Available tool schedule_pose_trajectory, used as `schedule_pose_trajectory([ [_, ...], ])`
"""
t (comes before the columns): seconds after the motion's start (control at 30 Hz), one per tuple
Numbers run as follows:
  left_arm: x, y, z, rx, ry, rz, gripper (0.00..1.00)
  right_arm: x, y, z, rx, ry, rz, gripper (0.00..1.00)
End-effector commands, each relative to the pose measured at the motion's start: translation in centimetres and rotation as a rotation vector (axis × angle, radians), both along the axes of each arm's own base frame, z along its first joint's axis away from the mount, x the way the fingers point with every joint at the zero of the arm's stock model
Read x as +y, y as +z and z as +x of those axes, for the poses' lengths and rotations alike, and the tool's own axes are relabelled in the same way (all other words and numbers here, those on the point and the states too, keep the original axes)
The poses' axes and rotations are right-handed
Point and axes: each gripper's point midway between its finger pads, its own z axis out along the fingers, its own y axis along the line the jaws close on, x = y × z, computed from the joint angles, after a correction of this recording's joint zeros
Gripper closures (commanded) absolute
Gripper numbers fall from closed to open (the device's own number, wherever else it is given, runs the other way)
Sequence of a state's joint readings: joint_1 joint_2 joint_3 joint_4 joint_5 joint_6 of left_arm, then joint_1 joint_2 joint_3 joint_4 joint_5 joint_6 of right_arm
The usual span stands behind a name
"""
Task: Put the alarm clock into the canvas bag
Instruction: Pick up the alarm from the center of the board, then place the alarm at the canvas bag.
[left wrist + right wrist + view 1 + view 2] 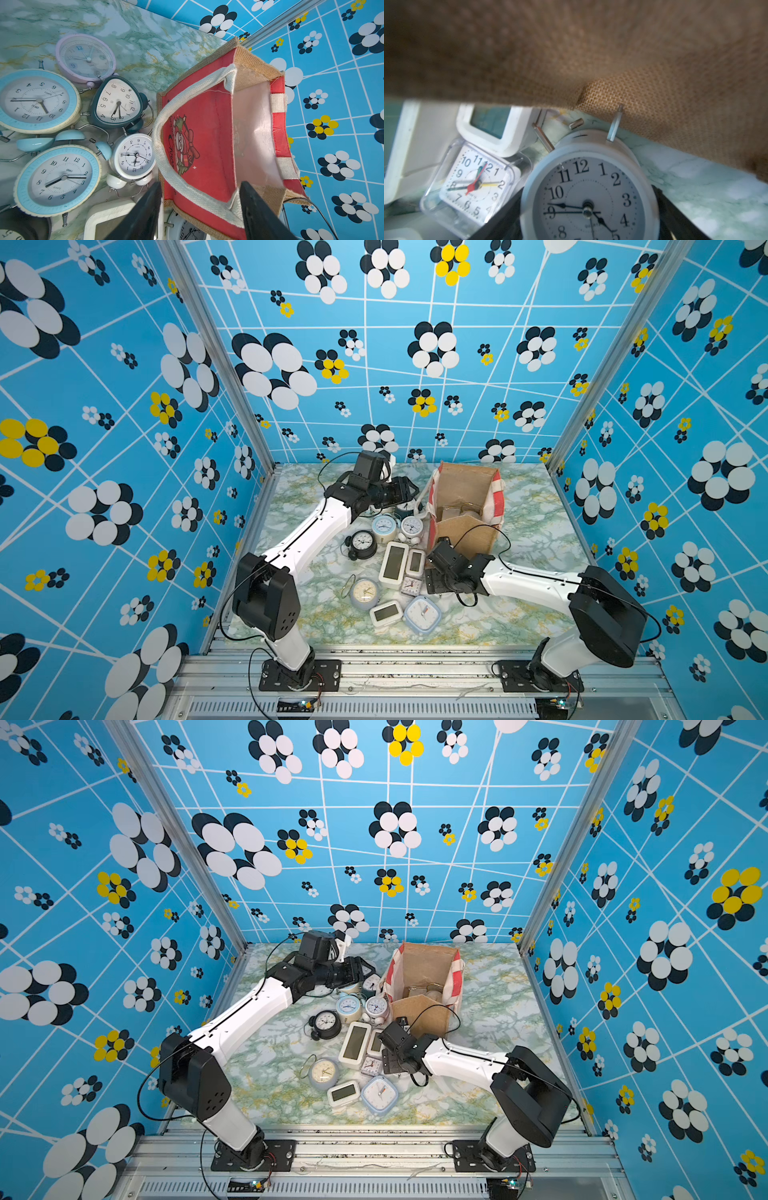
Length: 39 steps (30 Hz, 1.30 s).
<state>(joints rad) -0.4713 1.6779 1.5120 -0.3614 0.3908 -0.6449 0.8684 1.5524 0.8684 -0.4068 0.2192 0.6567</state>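
The white round alarm clock (pixel 583 207) lies on the green-veined marble tabletop (pixel 532 531), at the edge of a heap of other clocks (pixel 395 568) and just beside the burlap wall of the canvas bag (pixel 465 485). The right gripper (pixel 588 193) is closing on its case with both fingers. The left gripper (pixel 200 184) is part open beside the bag's red panel, and blue flower-patterned walls (pixel 415 344) enclose the surface on three sides.

The left arm (pixel 309 533) and the right arm (pixel 528 578) have smooth white parts and big black boxy joints (pixel 266 601). Thin black cables (pixel 540 572) run along them. Each stands on a flat black plate (pixel 299 674) with silver screws.
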Motion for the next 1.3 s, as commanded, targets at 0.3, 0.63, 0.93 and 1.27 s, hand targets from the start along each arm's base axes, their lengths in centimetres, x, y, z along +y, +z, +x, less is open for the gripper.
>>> schedule_pose_trajectory([
  [0.3, -3.4, -0.1, -0.6, 0.024, -0.104, 0.023, 0.36, -2.5, 3.5, -2.5, -0.001, 0.008, 0.005, 0.36],
  [0.63, -6.6, -2.5, -1.8, 0.097, -0.209, 0.094, 0.52, -5.1, 10.7, -4.9, -0.059, -0.005, 0.098, 0.49],
  [0.93, -8.0, -2.1, -3.3, 0.113, -0.245, 0.073, 0.91, -5.6, 19.2, -3.3, -0.211, -0.006, 0.132, 0.51],
  [1.27, -10.2, -1.2, -5.4, 0.137, -0.261, 0.032, 1.00, -5.8, 28.0, 0.9, -0.381, -0.038, 0.168, 0.52],
])
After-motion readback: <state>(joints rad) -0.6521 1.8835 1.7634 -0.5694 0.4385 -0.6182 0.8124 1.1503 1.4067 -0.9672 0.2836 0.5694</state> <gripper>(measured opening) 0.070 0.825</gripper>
